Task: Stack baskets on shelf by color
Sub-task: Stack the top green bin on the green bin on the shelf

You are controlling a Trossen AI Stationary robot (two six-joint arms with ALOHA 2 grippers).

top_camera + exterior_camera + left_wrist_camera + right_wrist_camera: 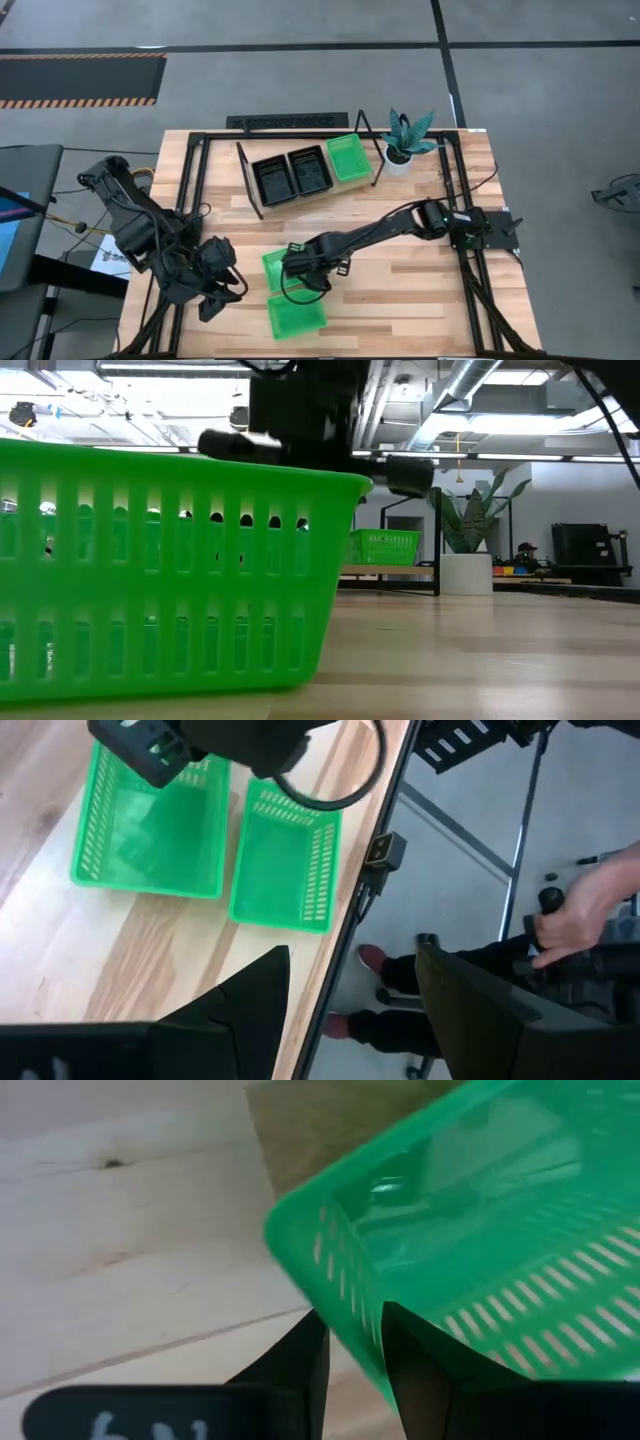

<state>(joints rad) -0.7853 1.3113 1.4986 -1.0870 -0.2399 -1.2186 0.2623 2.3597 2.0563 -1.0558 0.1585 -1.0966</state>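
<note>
Right gripper (350,1345) is ours to move: its fingers straddle the wall of the green basket (277,268) mid-table, not yet pinching it. We see the shelf (305,195) lies away, beyond it. Left gripper (222,290) waits spread beside.

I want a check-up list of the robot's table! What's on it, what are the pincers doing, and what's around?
Surface: plank tabletop, bare wood showing.
Job's things: shelf holds two black baskets and one green basket; two green baskets on the table, one at the right pincer, one near the front edge.
Clutter: potted plant beside the shelf.
Grippers: right pincer part open around the farther table basket's wall; left pincer open, holding nothing, at the table's front-left edge.
Cables: black loop by the right arm.
Surroundings: a person's hand beyond the table.
</note>
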